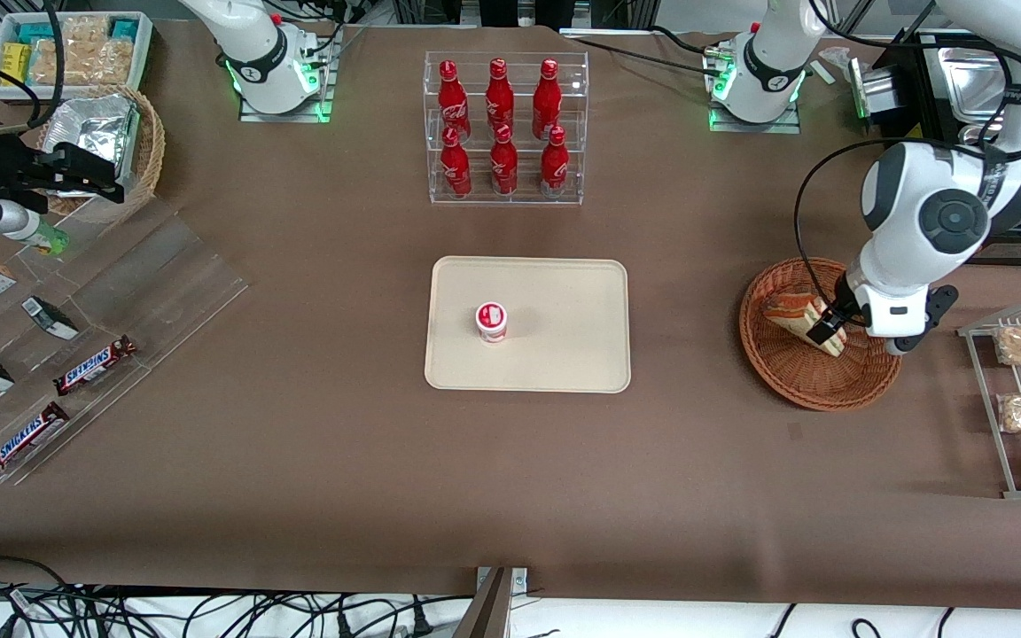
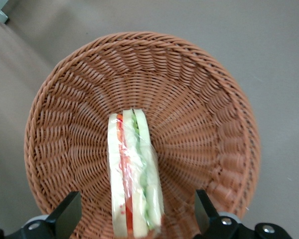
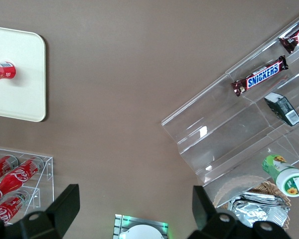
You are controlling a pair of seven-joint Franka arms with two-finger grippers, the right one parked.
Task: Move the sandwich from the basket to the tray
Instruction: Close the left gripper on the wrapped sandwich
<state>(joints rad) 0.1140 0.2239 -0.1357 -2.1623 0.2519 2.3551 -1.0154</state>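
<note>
snickers bars (image 1: pixel 94 365) lie nearest the camera on a clear stand toward the parked arm's end of the table (image 1: pixel 298 461). mid-table, the tray (image 1: pixel 564 354) carries a small red-and-white cup (image 1: pixel 491 321), with a rack of red bottles (image 1: pixel 503 128) farther from the camera. toward the working arm's end, the sandwich (image 2: pixel 134 174) lies in the basket (image 2: pixel 199 99). the hand (image 2: pixel 137 216) hangs low over it, fingers (image 2: pixel 67 214) spread wide on either side of the wedge, not touching it.

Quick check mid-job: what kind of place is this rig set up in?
Likely a lab mock-up of a snack shop: cola bottles in a clear rack, Snickers bars on acrylic steps. The open gripper is over the sandwich.
</note>
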